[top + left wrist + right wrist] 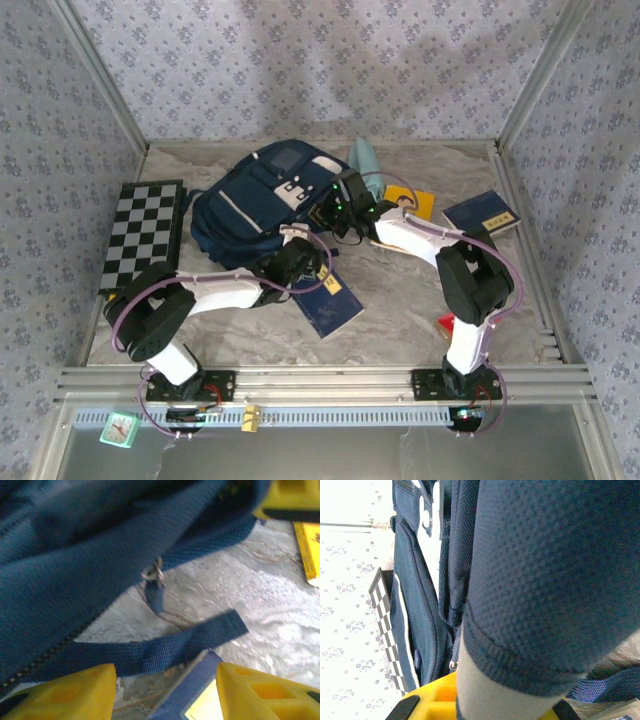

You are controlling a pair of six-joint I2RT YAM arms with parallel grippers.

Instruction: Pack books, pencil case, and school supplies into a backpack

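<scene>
The navy backpack (255, 205) lies at the back centre of the table. My right gripper (338, 208) is at its right end, shut on a padded mesh part of the backpack (540, 580) that runs down between the yellow jaws (505, 707). My left gripper (297, 262) hovers open at the bag's near edge. A loose backpack strap (165, 647) and the corner of a navy book (192, 690) lie between its fingertips (165, 690), untouched. A zipper pull (152, 582) hangs just beyond. The teal pencil case (363, 157), a yellow book (415, 203), a second navy book (482, 213) and the red packet (447, 322) lie on the table.
A black-and-white checkered board (143, 232) lies left of the backpack. The navy book (328, 300) under my left arm sits front centre. Patterned walls and metal posts close in the table on three sides.
</scene>
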